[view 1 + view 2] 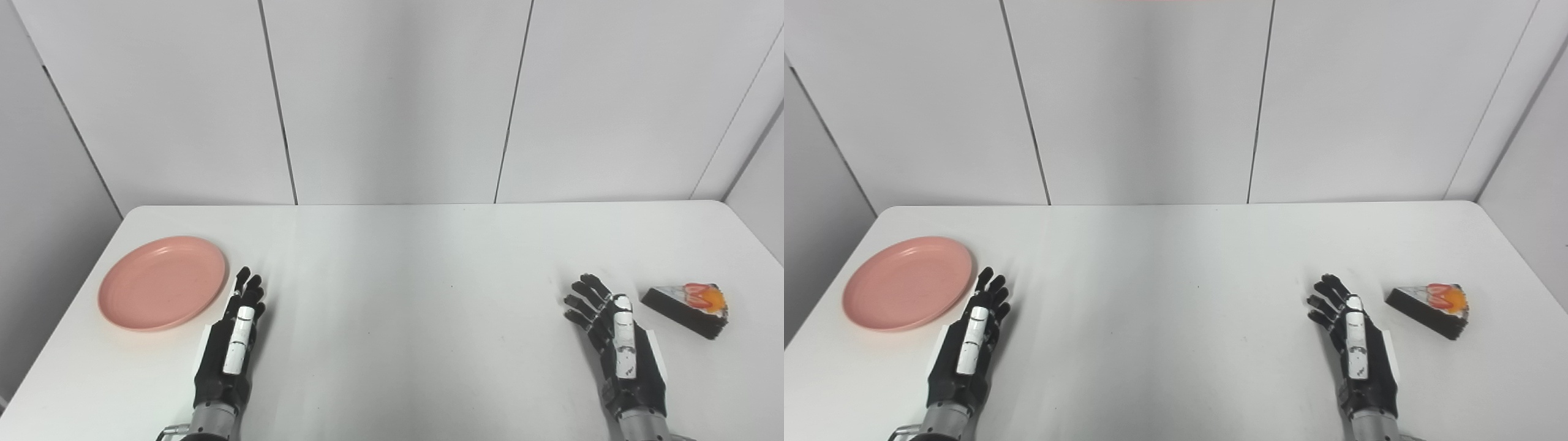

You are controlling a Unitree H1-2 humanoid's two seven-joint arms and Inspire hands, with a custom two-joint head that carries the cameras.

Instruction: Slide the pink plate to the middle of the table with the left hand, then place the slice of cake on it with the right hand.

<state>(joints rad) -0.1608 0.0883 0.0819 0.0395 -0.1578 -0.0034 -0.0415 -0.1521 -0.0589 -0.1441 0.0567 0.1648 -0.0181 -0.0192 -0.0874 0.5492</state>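
From where I stand nothing's started yet. The pink plate (162,283) sits at the far left of the white counter (416,275), well off the middle, empty, flat on its base. The left robot hand (236,331) rests just beside the plate's right rim, near but not touching as far as I can tell, palm turned inward, fingers (248,288) stretched fwd and loosely apart, grasping nothing. That spot makes sense to me: it's on the side facing the centre, so prob. it needs to get onto or behind the rim before it can drag or push the plate rightward.

Over on the right, the slice of cake (689,308) lies near the counter's right edge, a dark wedge w/ white top and red-orange fruit, lying level. The right robot hand (618,340) waits just left of it, apart from it, released, fingers (582,301) fanned and slightly curled, holding nothing. Looks like a standby pose, close enough to reach once the plate's in place.

Middle of the counter is where the plate should end up; both items are well apart from it and from each other. My read: step one, the plate slide, not yet begun. Risk I'd guess at: the shallow rim gives little to hook, so the plate might spin or slip instead of travelling straight.
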